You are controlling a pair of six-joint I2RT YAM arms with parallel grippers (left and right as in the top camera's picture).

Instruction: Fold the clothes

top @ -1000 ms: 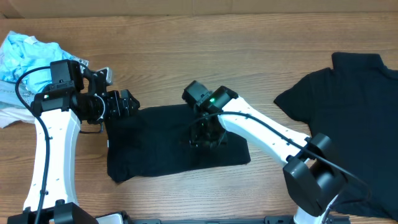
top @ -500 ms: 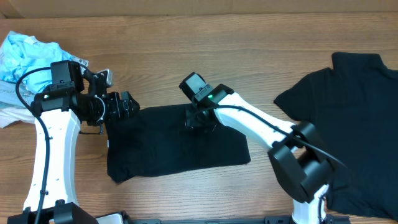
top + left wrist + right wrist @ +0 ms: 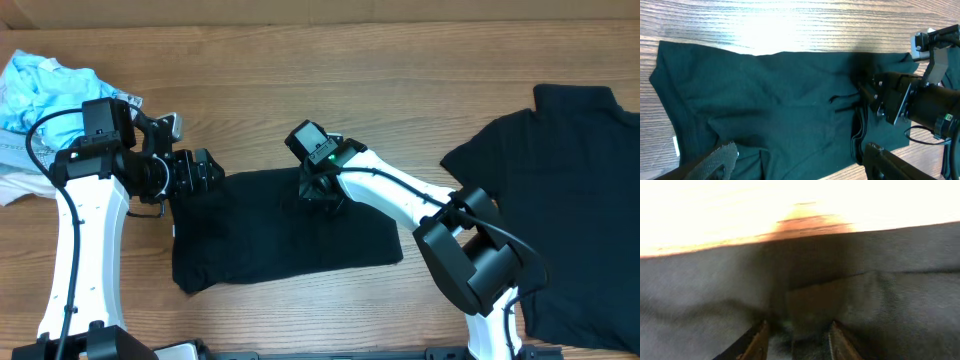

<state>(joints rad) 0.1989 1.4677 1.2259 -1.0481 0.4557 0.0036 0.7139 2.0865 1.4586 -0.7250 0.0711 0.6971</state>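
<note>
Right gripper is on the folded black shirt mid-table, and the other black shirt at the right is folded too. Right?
Not quite. The other black shirt at the right is not folded: the overhead view shows it spread open, sleeve out. The right gripper is on the folded black shirt mid-table.

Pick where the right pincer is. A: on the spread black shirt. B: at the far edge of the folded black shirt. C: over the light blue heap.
B: the right pincer sits on the folded shirt by its far edge, well clear of the spread shirt and the blue heap.
</note>
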